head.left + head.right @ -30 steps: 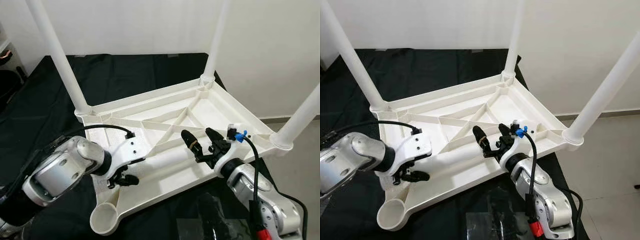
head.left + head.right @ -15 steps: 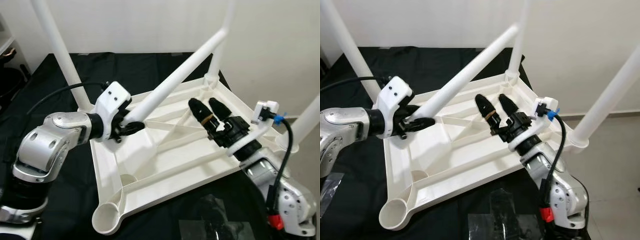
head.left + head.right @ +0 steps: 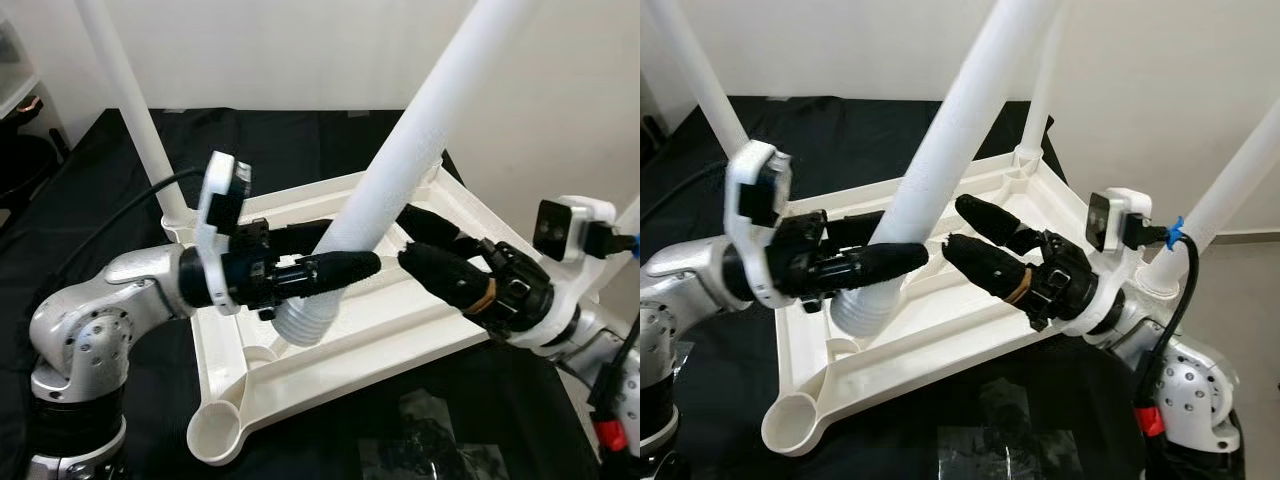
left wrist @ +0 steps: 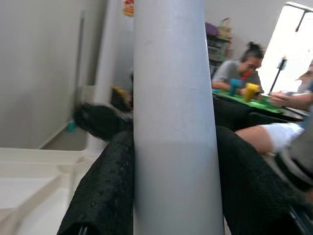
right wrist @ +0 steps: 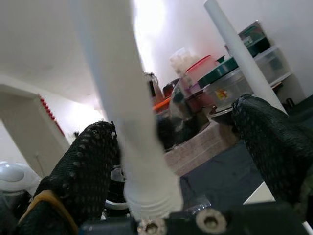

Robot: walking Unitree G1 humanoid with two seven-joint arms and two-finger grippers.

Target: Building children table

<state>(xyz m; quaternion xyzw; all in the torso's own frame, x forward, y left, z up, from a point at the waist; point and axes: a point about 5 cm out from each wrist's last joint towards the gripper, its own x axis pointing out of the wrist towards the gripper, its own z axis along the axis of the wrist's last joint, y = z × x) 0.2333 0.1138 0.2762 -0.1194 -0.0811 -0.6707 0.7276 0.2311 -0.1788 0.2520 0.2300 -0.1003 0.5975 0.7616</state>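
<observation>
The white children's table top (image 3: 400,320) lies upside down on a black cloth, with three white legs standing in its corner sockets, one at the far left (image 3: 125,90). The front-left socket (image 3: 215,440) is empty. My left gripper (image 3: 350,248) is shut on a fourth loose leg (image 3: 420,110), held tilted above the top, its ribbed end (image 3: 305,325) hanging low over the underside. In the left wrist view the leg (image 4: 173,122) sits tight between both black fingers (image 4: 102,196). My right gripper (image 3: 408,238) is open just right of the leg, not touching it.
The black cloth (image 3: 100,200) covers the work surface up to a white wall. Clear plastic bags (image 3: 430,450) lie at the front edge. A person (image 4: 242,73) sits at a table with toys in the background. Storage containers (image 5: 215,78) stand beyond.
My left gripper has swung the loose leg steeper and nearer the camera, its ribbed end now low over the top. The right gripper has come in beside the leg, still open.
</observation>
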